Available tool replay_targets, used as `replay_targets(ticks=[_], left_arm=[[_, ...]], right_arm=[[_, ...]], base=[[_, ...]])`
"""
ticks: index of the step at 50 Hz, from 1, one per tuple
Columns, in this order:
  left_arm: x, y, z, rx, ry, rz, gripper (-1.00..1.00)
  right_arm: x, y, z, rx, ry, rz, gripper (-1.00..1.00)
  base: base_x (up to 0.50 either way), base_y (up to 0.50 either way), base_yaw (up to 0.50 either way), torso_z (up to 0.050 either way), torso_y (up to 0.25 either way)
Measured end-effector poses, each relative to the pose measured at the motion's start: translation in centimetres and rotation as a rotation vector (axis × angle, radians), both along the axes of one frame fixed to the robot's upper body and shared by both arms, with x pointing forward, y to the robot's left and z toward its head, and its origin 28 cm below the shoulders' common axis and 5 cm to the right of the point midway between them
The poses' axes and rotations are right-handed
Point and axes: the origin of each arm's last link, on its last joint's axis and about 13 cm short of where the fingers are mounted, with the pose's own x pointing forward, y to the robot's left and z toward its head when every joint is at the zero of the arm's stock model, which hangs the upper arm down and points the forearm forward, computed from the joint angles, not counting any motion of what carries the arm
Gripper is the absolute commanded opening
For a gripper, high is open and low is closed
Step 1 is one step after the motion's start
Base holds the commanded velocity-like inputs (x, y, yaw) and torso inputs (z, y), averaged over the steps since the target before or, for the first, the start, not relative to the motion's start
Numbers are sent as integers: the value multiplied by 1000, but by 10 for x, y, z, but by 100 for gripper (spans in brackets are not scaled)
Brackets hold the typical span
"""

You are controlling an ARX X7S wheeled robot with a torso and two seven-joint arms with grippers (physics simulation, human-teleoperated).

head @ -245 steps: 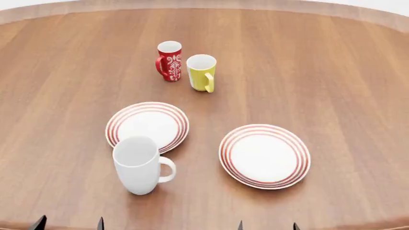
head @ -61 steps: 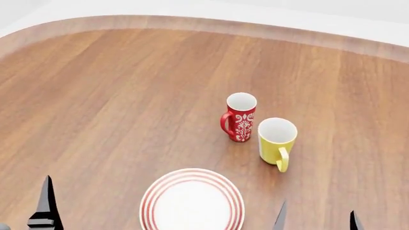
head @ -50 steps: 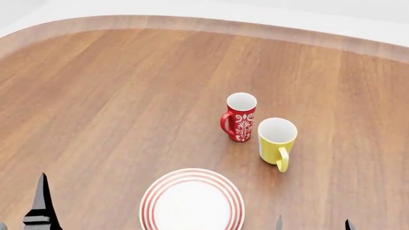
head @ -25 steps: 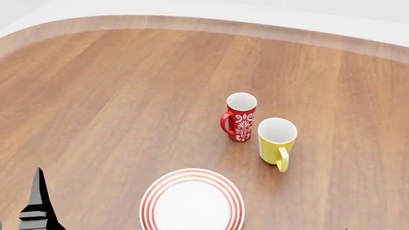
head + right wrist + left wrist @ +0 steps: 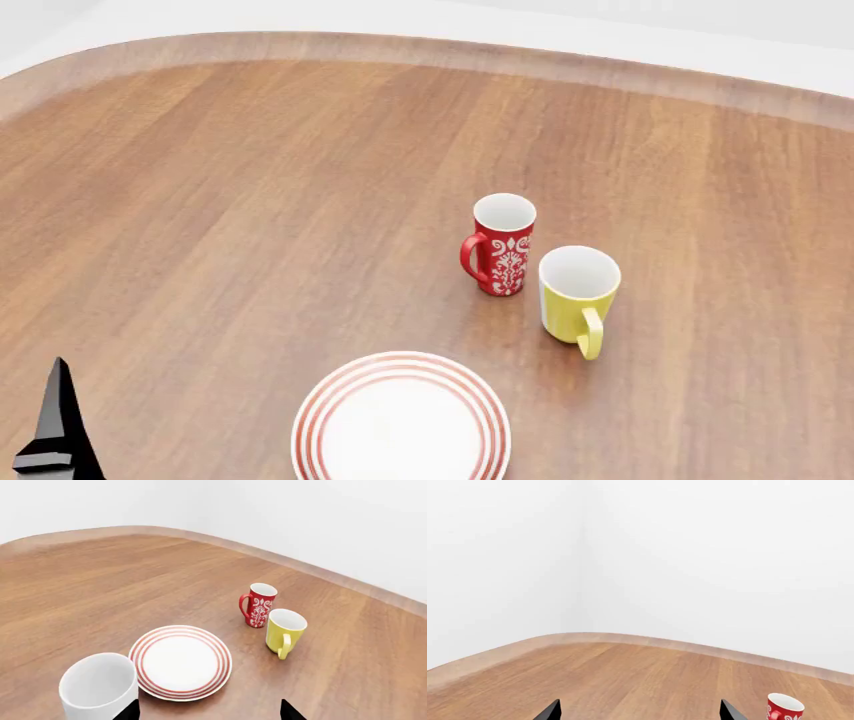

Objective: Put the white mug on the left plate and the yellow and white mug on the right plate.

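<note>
While both mugs wait off their plates, your right hand [image 5: 208,711], fingers spread, hovers behind the upright white mug [image 5: 99,689], which sits beside the left plate [image 5: 180,662]; the left hand [image 5: 639,711], also spread, points elsewhere across the counter [image 5: 80,580].

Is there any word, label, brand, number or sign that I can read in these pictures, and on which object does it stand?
None: no view shows readable text.
The red mug carries only a white ornamental pattern, no letters.
The yellow and white mug and the white mug are plain.
The left plate has only red rings round its rim.
The table is bare wood grain.
</note>
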Motion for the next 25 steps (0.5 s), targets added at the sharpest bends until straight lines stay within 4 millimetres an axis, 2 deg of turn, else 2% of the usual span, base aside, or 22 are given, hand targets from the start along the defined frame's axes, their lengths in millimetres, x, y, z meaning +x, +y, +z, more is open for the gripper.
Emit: replay_targets(ticks=[14, 25], left_arm=[[1, 0, 3, -5, -3, 5, 100], [2, -1, 4, -8, -5, 5, 100]], right_arm=[[-12, 2, 7, -84, 31, 157, 100], [-11, 1, 6, -143, 56, 265, 100]], base=[[0, 0, 0, 0, 0], [0, 0, 0, 0, 0]])
